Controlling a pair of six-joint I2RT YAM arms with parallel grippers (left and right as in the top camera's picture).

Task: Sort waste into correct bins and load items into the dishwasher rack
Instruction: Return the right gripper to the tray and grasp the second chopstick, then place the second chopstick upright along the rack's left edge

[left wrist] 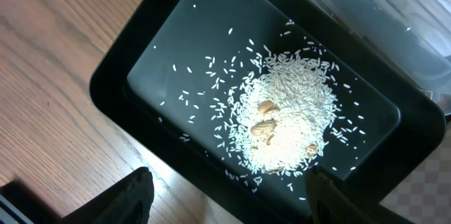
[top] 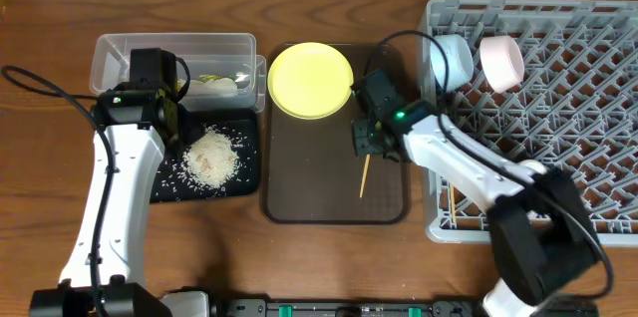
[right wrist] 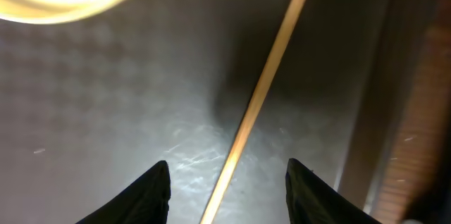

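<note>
Overhead: dishwasher rack (top: 558,108) sits at the right of the bench (top: 60,8). Light blue bowl (top: 454,61) and pale bowl (top: 501,63) stand on edge side by side at its back-left corner. Racked chopstick (top: 451,205) lies in the rack's front-left part. Brown serving tray (top: 299,177) is mid-bench, with the yellow plate (top: 310,79) on its back-left corner, rim slightly over the tray edge. Loose chopstick (top: 365,175) lies on the tray's right half. Right claw (top: 364,141) hangs over its far end. Right wrist view: fingers (right wrist: 151,196) spread, chopstick running between them, not pinched; plate edge at top left. Clear tub (top: 120,53) is at back left with the wrapper (top: 214,83) inside. Black tray (top: 247,182) touches the tub's front side and holds the rice heap (top: 211,158), with stray grains around it and a few tan bits on top. Left claw (left wrist: 229,182) is above the tray's left rim, spread wide, holding nothing.
</note>
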